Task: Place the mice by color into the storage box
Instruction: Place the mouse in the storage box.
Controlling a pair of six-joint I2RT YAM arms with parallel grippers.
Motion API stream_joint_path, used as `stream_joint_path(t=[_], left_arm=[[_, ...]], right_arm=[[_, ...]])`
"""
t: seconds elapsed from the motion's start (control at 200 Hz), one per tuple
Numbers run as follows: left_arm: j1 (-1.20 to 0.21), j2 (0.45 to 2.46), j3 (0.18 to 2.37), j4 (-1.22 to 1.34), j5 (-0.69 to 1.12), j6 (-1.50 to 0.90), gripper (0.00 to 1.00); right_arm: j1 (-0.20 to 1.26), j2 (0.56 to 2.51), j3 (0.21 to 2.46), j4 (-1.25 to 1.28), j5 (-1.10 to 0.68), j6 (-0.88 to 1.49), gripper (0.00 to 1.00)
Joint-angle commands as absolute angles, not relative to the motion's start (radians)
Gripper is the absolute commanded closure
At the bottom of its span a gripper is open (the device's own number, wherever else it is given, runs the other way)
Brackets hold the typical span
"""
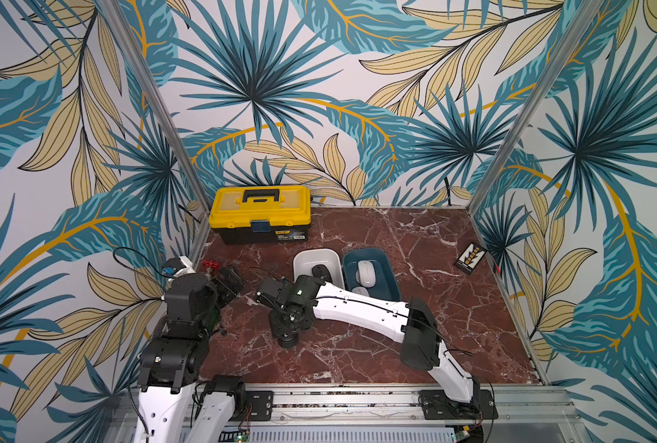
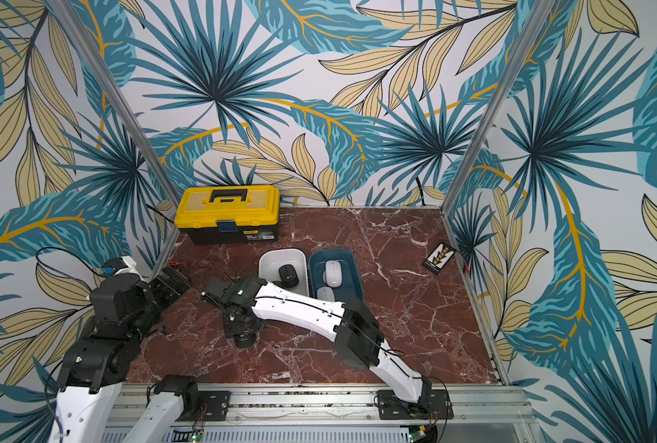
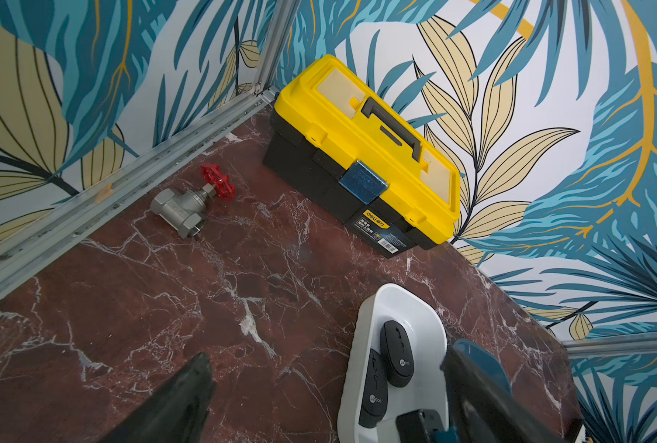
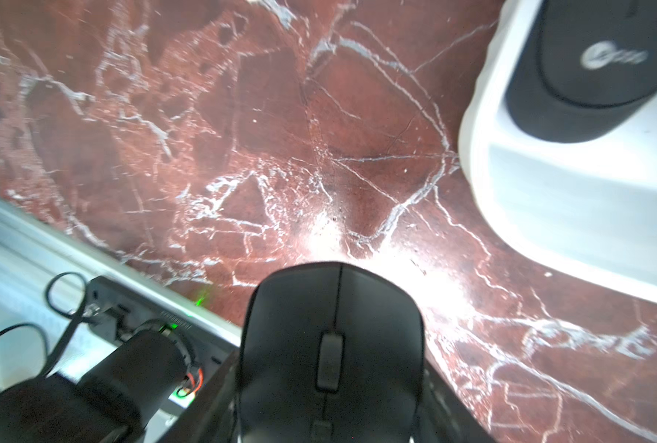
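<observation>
Right hand (image 4: 328, 416) seemingly pinches a matte black mouse (image 4: 330, 326), scroll wheel showing; left hand (image 3: 325, 356) spread.

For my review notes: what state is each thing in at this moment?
left gripper: open, empty.
right gripper: shut on third black mouse.
third black mouse: gripped, outside both bins.
white bin: holds two black mice.
teal bin: holds two white mice.
toolbox: closed, latched.
valve: lying on its side.
</observation>
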State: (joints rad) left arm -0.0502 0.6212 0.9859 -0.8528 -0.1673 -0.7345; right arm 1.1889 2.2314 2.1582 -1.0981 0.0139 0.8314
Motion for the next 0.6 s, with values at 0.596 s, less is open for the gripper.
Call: stream_joint_path(t=[0.596], left_arm=[[-0.041,0.747,0.941,-0.736,-0.116,-0.742,0.05]], right_arm=[[0.925,2.189,2.204,-1.174,0.098,0.548,0.45]])
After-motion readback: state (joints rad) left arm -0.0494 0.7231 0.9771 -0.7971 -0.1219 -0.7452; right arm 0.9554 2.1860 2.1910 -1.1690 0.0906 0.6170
